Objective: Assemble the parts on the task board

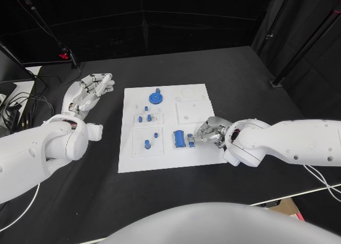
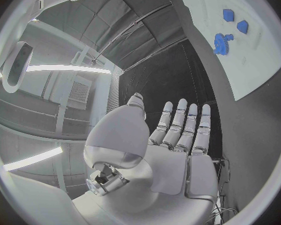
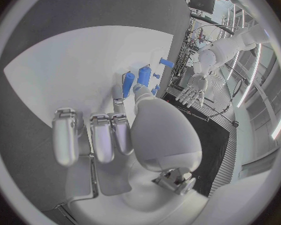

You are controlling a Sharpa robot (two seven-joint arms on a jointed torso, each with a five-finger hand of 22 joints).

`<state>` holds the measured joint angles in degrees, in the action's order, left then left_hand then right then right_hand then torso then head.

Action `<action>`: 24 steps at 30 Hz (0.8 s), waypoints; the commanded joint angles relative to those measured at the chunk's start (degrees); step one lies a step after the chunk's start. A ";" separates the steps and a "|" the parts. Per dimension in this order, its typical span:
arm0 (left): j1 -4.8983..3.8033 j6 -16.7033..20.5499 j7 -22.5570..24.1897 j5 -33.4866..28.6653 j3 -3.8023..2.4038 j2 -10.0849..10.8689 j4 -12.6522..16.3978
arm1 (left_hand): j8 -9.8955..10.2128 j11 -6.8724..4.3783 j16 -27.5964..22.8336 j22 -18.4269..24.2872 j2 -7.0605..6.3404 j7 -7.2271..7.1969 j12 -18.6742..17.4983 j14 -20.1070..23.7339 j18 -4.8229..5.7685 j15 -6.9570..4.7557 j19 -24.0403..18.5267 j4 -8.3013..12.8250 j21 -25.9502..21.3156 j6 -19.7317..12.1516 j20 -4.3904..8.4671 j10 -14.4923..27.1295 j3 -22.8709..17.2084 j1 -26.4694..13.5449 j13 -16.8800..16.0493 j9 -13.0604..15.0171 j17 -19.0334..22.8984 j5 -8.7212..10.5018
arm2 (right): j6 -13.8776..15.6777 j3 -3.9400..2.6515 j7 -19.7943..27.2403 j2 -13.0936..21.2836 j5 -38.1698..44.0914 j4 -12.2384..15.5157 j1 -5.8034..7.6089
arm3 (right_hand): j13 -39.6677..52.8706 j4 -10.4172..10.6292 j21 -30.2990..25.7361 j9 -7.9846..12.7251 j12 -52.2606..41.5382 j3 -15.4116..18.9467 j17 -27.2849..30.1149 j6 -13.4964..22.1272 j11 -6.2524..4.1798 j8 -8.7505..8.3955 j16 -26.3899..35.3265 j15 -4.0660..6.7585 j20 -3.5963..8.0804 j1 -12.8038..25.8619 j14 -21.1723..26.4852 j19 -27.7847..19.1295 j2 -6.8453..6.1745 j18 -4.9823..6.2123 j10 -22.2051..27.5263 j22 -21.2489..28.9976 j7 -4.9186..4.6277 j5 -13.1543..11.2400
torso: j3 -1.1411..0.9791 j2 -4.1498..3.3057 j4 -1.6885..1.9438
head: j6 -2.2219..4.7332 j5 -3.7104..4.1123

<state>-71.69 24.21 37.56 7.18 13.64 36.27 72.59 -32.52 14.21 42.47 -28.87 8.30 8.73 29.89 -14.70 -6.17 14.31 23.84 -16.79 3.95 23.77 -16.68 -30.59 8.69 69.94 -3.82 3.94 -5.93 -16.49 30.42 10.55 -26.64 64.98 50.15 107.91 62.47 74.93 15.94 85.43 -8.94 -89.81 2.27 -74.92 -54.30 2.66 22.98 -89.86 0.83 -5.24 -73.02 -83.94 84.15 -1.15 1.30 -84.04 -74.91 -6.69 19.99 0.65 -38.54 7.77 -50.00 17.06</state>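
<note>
The right hand [image 1: 209, 131] rests on the white board [image 1: 192, 152], its fingertips down at a small blue piece [image 1: 191, 141] beside a larger blue block [image 1: 179, 138]; whether it pinches that piece cannot be told, since thumb and fingers cover the contact. The left hand [image 1: 88, 91] is held open above the desk [image 1: 236, 71], fingers slightly bent, holding nothing, well apart from the board. A blue gear [image 1: 155, 96] sits at the board's far end, nearer the left hand.

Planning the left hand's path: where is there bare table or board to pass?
Bare table lies between the left hand and the board. The board's near strip is bare. Crowded around the blue parts by the right hand.
</note>
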 commanded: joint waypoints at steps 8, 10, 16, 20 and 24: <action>-0.09 -0.49 0.34 -0.06 -0.06 -0.09 -0.04 | -0.19 0.01 0.29 0.05 0.35 7.78 0.23 -0.13 0.55 -0.15 -0.41 0.10 0.20 -0.33 -0.01 0.41 0.31 0.17 0.08 -0.08 0.05 -0.20 | -0.67 0.06 0.28 0.36 1.56 0.20 -0.03 | 15.07 0.60 -1.09 0.02 -0.19 2.04 -15.08 1.09 0.49 -0.26 -0.14 0.08 -0.11 1.41 -6.06 2.97 0.13 0.22 -5.96 -13.03 -0.40 -0.88 | 0.03 -0.01 -0.03 | 0.00 0.15; -0.09 -0.50 0.33 -0.06 -0.06 -0.10 -0.06 | -0.19 0.01 0.29 0.05 0.35 7.78 0.23 -0.13 0.55 -0.15 -0.41 0.10 0.20 -0.33 -0.01 0.41 0.31 0.17 0.08 -0.08 0.05 -0.20 | -0.54 0.07 0.60 0.72 1.81 0.30 -0.03 | 15.07 0.57 -1.30 -0.16 -0.19 2.87 -15.08 1.72 0.46 0.22 -0.14 0.14 -0.07 2.05 -6.06 2.86 0.41 0.27 -5.96 -12.95 -0.34 -2.16 | 0.02 -0.02 -0.03 | 0.00 0.17; -0.09 -0.54 0.31 -0.06 -0.06 -0.14 -0.24 | -0.19 0.01 0.29 0.05 0.35 7.78 0.23 -0.13 0.55 -0.15 -0.41 0.10 0.20 -0.33 -0.01 0.41 0.31 0.17 0.08 -0.08 0.05 -0.20 | -1.55 0.07 2.29 1.86 2.13 0.78 -0.03 | 15.07 0.61 -1.54 -1.20 -0.19 5.10 -15.08 3.03 0.29 2.86 -0.14 0.43 0.18 3.65 -6.06 2.75 1.20 0.33 -5.96 -12.88 -0.19 -6.74 | 0.02 0.02 -0.14 | 0.00 0.12; -0.08 -0.57 0.33 -0.06 -0.06 -0.21 -0.43 | -0.23 0.01 0.38 0.06 0.44 7.78 0.31 -0.14 0.54 -0.16 -0.41 0.10 0.22 -0.37 -0.01 0.39 0.37 0.28 0.08 -0.08 0.16 -0.25 | -4.02 0.08 2.25 1.99 2.20 1.11 -0.04 | 15.07 0.63 -2.13 -2.84 -0.19 6.34 -15.08 5.04 0.07 6.62 -0.14 0.66 0.42 3.23 -6.06 2.45 1.32 0.48 -5.96 -12.68 0.02 -10.30 | -0.02 0.00 -0.06 | 0.00 0.37; -0.08 -0.62 0.35 -0.06 -0.06 -0.25 -0.46 | -0.24 0.01 0.39 0.07 0.46 7.78 0.32 -0.14 0.54 -0.16 -0.43 0.10 0.22 -0.37 -0.01 0.39 0.37 0.30 0.08 -0.08 0.17 -0.26 | -5.80 0.08 1.74 1.95 2.22 1.25 -0.04 | 15.07 0.66 -2.30 -5.18 -0.19 7.17 -15.08 6.91 -0.12 11.50 -0.14 0.84 0.56 3.35 -6.06 2.38 1.49 0.51 -5.96 -12.64 0.25 -12.36 | -0.05 -0.04 0.06 | 0.00 0.41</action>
<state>-71.69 24.13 37.52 7.18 13.64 36.11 72.12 -32.52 14.21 42.47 -28.88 8.30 8.73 29.89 -14.70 -6.17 14.31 23.84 -16.79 3.95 23.77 -16.68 -30.59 8.69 69.94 -3.82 3.94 -5.82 -16.49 27.84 10.62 -25.40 66.95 51.85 108.93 62.40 74.93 16.56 83.33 -13.72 -89.81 9.20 -74.91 -47.69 2.66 33.66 -89.86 1.26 -5.03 -69.81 -83.95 83.94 0.01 1.30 -84.04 -74.91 -6.44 7.92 0.65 -38.54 7.68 -50.00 17.45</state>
